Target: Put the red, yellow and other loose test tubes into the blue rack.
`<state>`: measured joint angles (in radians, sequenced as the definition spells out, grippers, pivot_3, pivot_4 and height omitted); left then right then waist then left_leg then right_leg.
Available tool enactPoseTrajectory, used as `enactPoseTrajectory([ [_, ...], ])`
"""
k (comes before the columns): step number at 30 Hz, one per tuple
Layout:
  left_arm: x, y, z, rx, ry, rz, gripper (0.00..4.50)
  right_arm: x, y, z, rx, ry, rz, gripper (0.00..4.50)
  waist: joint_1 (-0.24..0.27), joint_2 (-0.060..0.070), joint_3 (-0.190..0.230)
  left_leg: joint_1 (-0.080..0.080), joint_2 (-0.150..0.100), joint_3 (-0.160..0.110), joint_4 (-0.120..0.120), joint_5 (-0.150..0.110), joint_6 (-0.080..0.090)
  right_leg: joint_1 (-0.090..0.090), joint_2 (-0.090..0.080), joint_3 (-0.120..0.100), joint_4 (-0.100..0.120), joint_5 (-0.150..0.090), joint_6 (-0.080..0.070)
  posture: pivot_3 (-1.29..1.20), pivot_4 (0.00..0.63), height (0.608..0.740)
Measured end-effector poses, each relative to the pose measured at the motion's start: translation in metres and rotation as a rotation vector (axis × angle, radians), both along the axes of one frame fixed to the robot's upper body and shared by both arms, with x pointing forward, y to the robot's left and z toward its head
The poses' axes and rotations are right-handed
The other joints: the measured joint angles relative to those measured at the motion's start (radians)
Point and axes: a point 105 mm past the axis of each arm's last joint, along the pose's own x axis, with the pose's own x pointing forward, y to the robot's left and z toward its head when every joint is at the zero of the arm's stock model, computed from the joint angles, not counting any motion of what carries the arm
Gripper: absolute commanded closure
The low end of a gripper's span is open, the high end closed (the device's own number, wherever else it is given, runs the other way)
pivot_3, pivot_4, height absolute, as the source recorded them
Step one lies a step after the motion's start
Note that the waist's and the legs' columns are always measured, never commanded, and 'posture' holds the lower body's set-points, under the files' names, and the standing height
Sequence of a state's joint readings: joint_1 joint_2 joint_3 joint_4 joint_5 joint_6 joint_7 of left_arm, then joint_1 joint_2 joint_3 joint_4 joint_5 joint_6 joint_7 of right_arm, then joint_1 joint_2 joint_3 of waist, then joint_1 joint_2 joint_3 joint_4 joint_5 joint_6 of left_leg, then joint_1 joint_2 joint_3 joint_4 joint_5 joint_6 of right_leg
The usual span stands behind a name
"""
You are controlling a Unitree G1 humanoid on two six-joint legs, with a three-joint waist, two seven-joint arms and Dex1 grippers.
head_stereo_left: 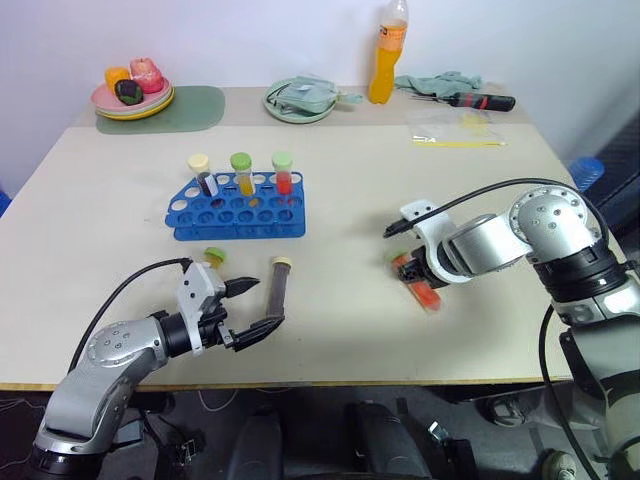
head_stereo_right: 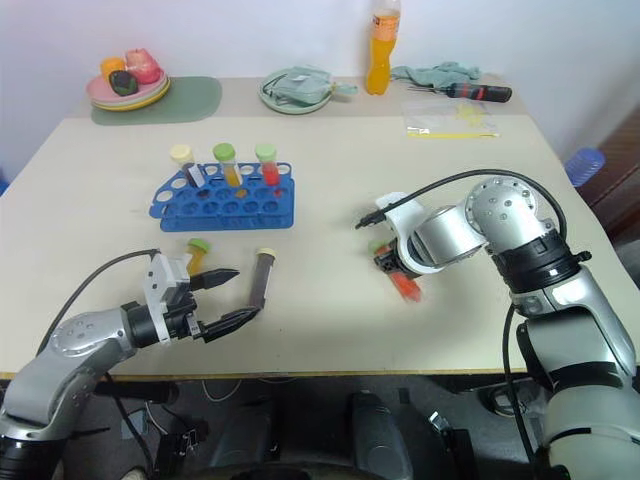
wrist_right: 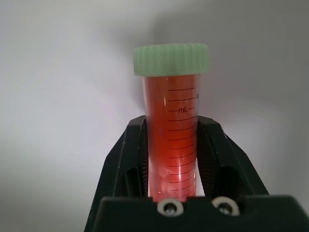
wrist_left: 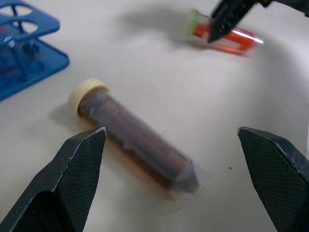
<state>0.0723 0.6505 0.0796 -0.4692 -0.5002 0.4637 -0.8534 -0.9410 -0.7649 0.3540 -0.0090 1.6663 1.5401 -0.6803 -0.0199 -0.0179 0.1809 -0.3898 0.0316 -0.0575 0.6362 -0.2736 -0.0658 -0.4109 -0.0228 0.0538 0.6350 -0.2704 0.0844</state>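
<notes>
Evidently, the right end effector (wrist_right: 171, 145) was clenched on the red-liquid tube (wrist_right: 172, 130), one finger on each side of the barrel, the green cap projecting beyond the fingertips. In the head views that tube lay low over the table (head_stereo_left: 100, 200), tilted, well to the right of the blue rack (head_stereo_left: 238, 208). The rack therefore lay to the left of and beyond this end effector, and already carried three capped tubes upright in its back row.

The dark brown tube (head_stereo_left: 279, 285) lay flat on the table just in front of the rack, its long axis running roughly from the rack toward the robot, cream cap at the far end. The left end effector (head_stereo_left: 250, 310) stood released, jaws wide, with the tube's near end between or just past its fingertips; contact could not be confirmed. The left arm was plainly the nearer one to it. A further green-capped tube (head_stereo_left: 213, 256) lay just beside the left fingers.
</notes>
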Motion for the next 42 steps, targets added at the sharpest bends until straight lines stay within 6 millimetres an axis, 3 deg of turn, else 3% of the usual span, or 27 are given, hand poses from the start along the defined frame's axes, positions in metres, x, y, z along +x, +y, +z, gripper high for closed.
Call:
enactPoseTrajectory([
  [4, 0.003, 0.001, 0.008, -0.004, -0.036, 0.021, 0.0, -0.013, 0.063, 0.056, 0.258, -0.408, 0.311, 3.33, 0.002, 0.001, -0.001, 0.0, 0.002, -0.002, 0.0, 0.0, 0.0, 0.0, 0.004, -0.001, 0.0, 0.0, 0.0, 0.0, 0.15, 0.74],
  [7, 0.023, 0.024, 0.02, -0.036, -0.101, 0.179, 0.0, -0.014, 0.09, 0.078, 0.448, -0.616, 0.465, 3.33, 0.002, 0.0, -0.001, 0.002, 0.004, -0.003, 0.002, 0.0, 0.0, 0.002, 0.005, -0.001, 0.0, 0.0, 0.0, 0.0, 0.15, 0.74],
  [10, 0.058, 0.066, 0.033, -0.055, -0.218, 0.48, 0.0, 0.004, 0.121, 0.078, 0.637, -0.73, 0.48, 3.33, -0.005, 0.001, -0.001, 0.002, 0.006, -0.002, 0.006, 0.0, 0.0, 0.003, 0.008, 0.0, 0.003, 0.002, -0.002, 0.0, 0.15, 0.74],
  [12, 0.07, 0.085, 0.037, -0.081, -0.277, 0.638, 0.0, 0.022, 0.14, 0.074, 0.696, -0.809, 0.438, 3.33, -0.012, 0.001, -0.001, 0.002, 0.006, -0.001, 0.008, 0.0, 0.0, 0.001, 0.008, 0.0, 0.007, 0.002, -0.002, 0.0, 0.15, 0.74],
  [16, 0.073, 0.097, 0.029, -0.104, -0.302, 0.768, 0.0, 0.044, 0.166, 0.061, 0.703, -0.912, 0.399, 3.33, -0.016, 0.0, -0.002, 0.0, 0.005, -0.002, 0.01, 0.0, 0.0, -0.001, 0.007, 0.001, 0.012, 0.002, -0.002, 0.0, 0.15, 0.74],
  [19, 0.068, 0.095, 0.019, -0.133, -0.295, 0.812, 0.0, 0.057, 0.185, 0.046, 0.724, -0.933, 0.348, 3.33, -0.022, 0.0, -0.002, 0.001, 0.005, -0.002, 0.01, 0.0, 0.0, -0.002, 0.007, 0.001, 0.014, 0.002, -0.002, 0.0, 0.15, 0.74],
  [29, 0.055, 0.092, 0.011, -0.123, -0.276, 0.791, 0.0, 0.078, 0.189, 0.022, 0.667, -0.97, 0.277, 3.33, -0.025, 0.001, -0.002, 0.001, 0.005, -0.002, 0.009, 0.0, 0.0, -0.002, 0.006, 0.0, 0.014, 0.002, -0.002, 0.0, 0.15, 0.74],
  [42, 0.054, 0.081, 0.012, -0.124, -0.253, 0.702, 0.0, 0.081, 0.185, 0.017, 0.666, -0.979, 0.29, 3.33, -0.025, 0.001, -0.002, 0.001, 0.005, -0.002, 0.009, 0.0, 0.0, -0.001, 0.006, 0.0, 0.015, 0.002, -0.002, 0.0, 0.15, 0.74],
])
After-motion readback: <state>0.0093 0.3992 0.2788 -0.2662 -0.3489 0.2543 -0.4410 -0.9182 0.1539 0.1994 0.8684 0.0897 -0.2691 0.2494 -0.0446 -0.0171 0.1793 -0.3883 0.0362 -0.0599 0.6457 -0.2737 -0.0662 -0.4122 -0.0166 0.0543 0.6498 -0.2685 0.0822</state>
